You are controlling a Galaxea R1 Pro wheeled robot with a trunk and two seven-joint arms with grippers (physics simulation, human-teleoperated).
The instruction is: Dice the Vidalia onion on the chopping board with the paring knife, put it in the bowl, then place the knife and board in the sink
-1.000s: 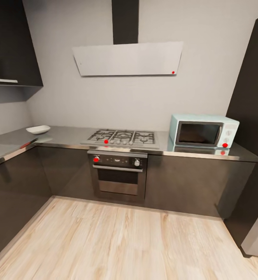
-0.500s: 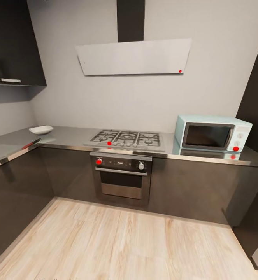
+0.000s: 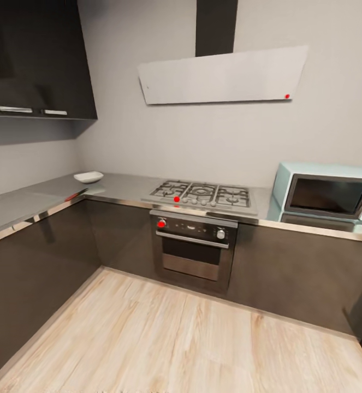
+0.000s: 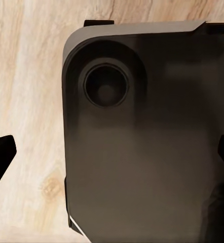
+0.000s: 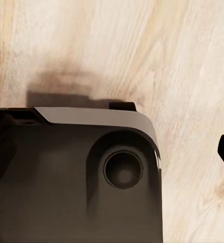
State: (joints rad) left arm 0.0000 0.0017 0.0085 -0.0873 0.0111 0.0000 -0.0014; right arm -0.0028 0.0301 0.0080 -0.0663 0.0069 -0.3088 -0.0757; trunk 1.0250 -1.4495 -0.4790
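None of the task looks begun: the bowl [image 3: 88, 177] sits empty-looking on the far surface [image 3: 33, 199]; finger spread cannot be told.

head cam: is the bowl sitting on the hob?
No. The bowl sits on the countertop in the corner, well apart from the hob.

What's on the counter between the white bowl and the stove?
Nothing. In the head view, the countertop between the bowl and the stove is bare grey worktop.
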